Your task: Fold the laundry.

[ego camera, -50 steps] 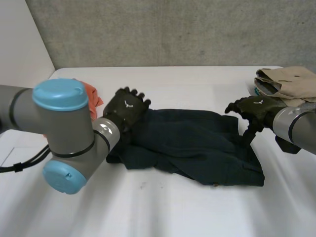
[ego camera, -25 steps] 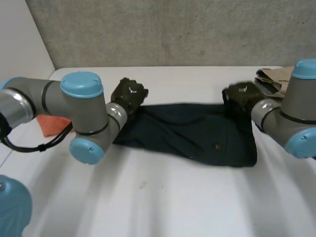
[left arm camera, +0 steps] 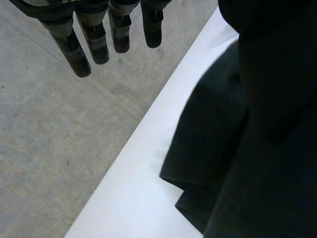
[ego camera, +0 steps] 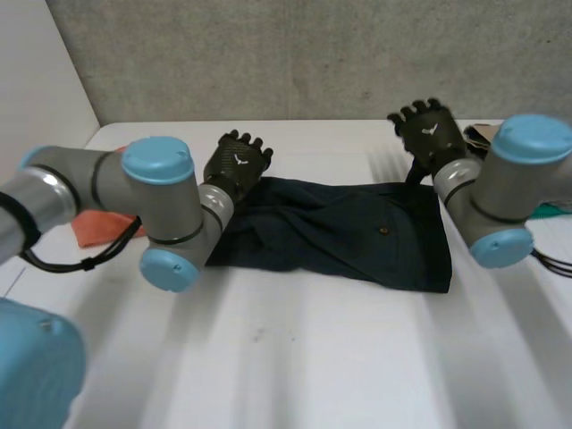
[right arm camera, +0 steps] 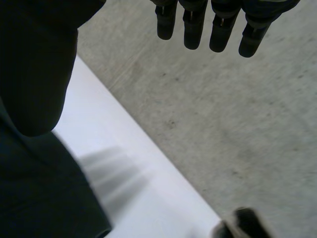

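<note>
**Right hand [ego camera: 427, 130] lifts clear of the dark navy garment [ego camera: 357, 234]**

Since half a second ago my right hand has risen off the garment's far right corner. The garment itself has slid a little toward the far edge of the white table [ego camera: 313, 357]. It now lies as a long flat band across the middle of the table, its button facing up.

By my reading, one lengthwise fold is in place. The right end looks square, but the left end is bunched and creased. I judge the task as partly done: the left end needs smoothing, and at least one fold across the length is left.

My left hand [ego camera: 237, 161] sits at the garment's far left corner. Its wrist view shows the fingers [left arm camera: 96, 42] straight and slightly spread, pointing past the table's edge and pinching nothing, with the dark fabric lying beside the palm. My right hand hovers just beyond the far right corner, its fingers [right arm camera: 220, 29] straight, spread and empty, and the cloth is below and beside the palm.

An orange cloth [ego camera: 89, 228] lies behind my left arm, apart from the garment.
</note>
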